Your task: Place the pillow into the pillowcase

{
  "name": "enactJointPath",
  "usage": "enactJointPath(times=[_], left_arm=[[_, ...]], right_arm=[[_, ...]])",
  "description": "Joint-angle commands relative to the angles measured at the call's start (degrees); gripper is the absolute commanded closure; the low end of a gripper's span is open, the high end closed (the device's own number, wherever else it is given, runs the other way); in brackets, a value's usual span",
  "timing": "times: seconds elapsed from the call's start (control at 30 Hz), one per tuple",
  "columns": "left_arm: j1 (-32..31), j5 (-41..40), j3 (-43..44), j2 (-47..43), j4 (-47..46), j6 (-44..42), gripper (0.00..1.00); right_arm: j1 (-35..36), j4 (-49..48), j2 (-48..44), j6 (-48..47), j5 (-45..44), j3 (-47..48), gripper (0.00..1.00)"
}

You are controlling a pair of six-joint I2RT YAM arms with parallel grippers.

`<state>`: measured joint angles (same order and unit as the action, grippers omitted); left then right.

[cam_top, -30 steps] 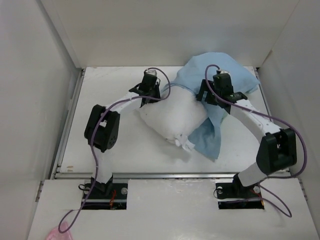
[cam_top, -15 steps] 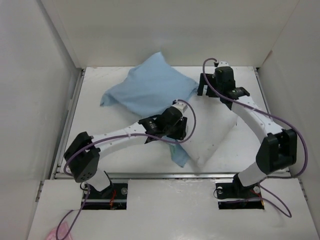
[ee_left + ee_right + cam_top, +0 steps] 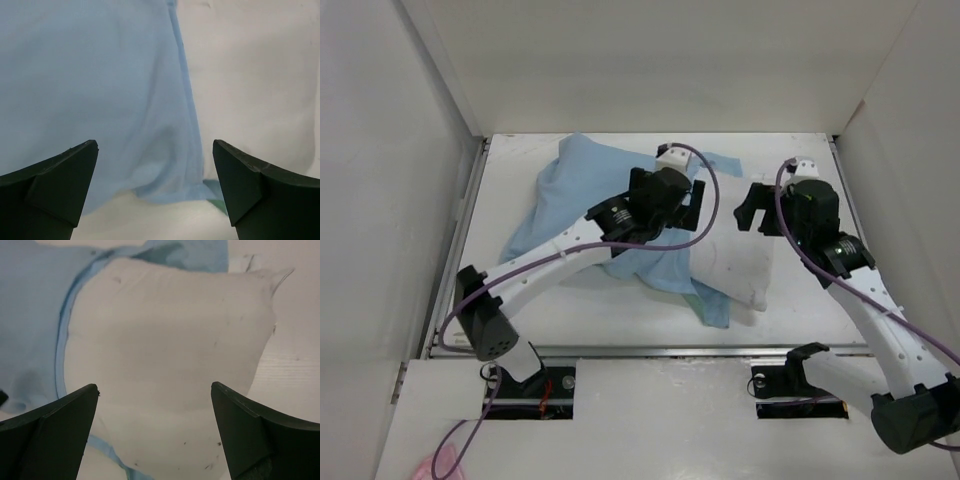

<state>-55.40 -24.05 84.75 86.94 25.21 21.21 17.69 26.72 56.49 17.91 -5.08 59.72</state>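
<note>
Left gripper (image 3: 155, 143) stands wide open and empty; the case (image 3: 90, 75) lies straight below and to its left, bare pillow (image 3: 735, 255) to its right. Right gripper (image 3: 154, 385) is open and empty too, pillow dead ahead of it, the case's hem wrapping the left edge. The pillow seems only partly sleeved, so both probably hover to pinch hem or push stuffing

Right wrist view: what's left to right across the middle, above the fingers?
pillowcase → pillow → table
</note>
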Motion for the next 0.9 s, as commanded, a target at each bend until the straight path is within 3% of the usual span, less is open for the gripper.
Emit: enactJointPath(times=[0.0,0.17,0.37,0.4,0.57,0.67,0.7,0.8,0.87], left_arm=[[-0.1,-7.0,8.1,7.5,4.7,-6.6,0.00],[0.5,-15.0,23.1,19.9,11.2,-9.4,0.00],[4.1,-23.2,32.5,32.1,17.0,-8.9,0.02],[4.7,-24.2,34.4,33.0,17.8,-8.9,0.06],[4.7,-29.9,39.6,35.3,21.7,-6.4,0.65],[4.7,-31.0,39.0,33.7,20.1,-7.3,0.83],[4.7,-31.1,38.4,32.7,19.3,-8.3,1.00],[4.7,-29.0,37.9,31.3,16.9,-10.6,1.00],[4.7,-21.3,37.9,30.0,14.6,-12.3,1.00]], right_arm=[[0.2,-0.8,-0.1,-1.4,8.3,-4.4,0.00],[0.2,-2.2,-0.8,-2.2,5.8,-6.2,0.00],[0.2,-3.6,-3.3,-2.2,4.6,-8.0,0.00],[0.2,-4.1,-3.3,-2.2,4.6,-8.7,0.00],[0.2,-9.2,-0.8,-7.4,12.2,-10.3,0.00],[0.2,-16.7,5.0,-8.1,20.0,-10.3,0.00],[0.2,-19.0,6.9,-8.2,22.4,-10.3,0.00],[0.2,-23.6,15.5,-8.2,21.2,-8.2,0.00],[0.2,-27.6,23.5,-9.6,25.1,-6.7,0.02]])
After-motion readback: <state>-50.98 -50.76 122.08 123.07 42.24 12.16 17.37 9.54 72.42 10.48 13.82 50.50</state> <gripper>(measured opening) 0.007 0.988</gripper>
